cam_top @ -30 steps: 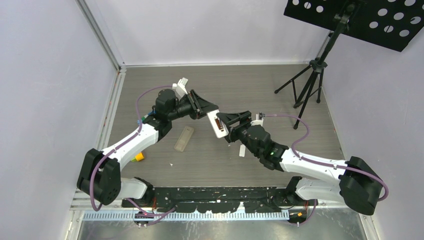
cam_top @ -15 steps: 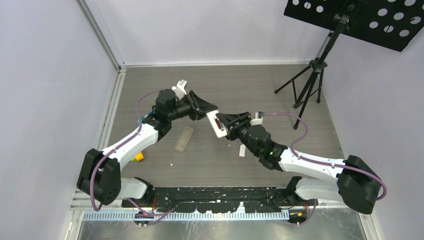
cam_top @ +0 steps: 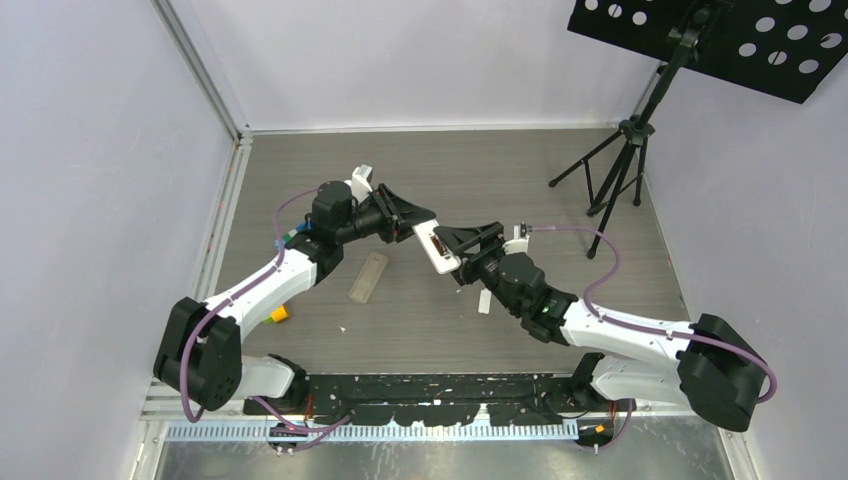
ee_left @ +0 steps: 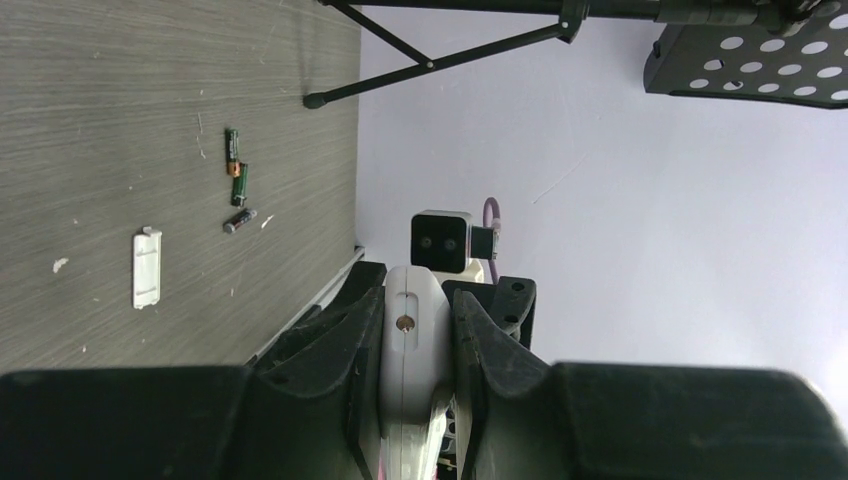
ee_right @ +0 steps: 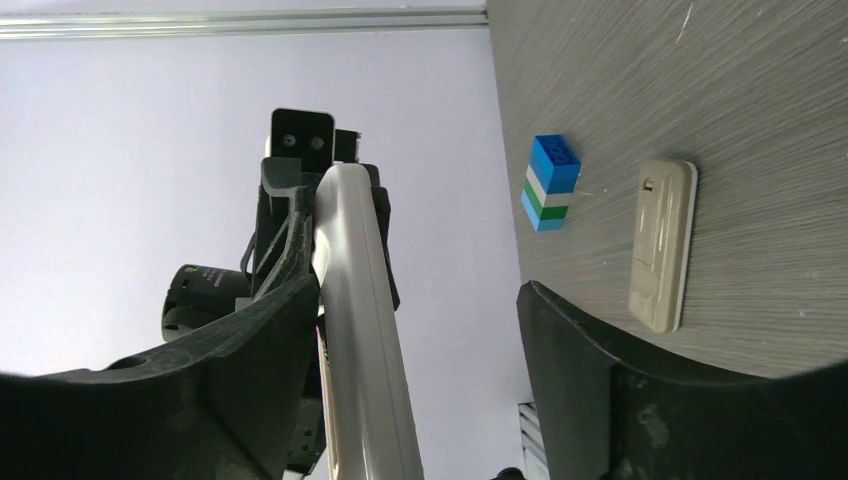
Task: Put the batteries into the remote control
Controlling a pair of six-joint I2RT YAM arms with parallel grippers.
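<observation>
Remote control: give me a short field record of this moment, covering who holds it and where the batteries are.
remote control: raised off the table, between the two arms
left gripper: shut on one end of the remote control
right gripper: open, jaws straddling the other end
batteries: three, lying loose on the table
white cover piece: flat on the table near the batteries

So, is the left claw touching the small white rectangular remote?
Touching: the left wrist view shows the left claw clamping the small white rectangular remote from both sides.
</observation>
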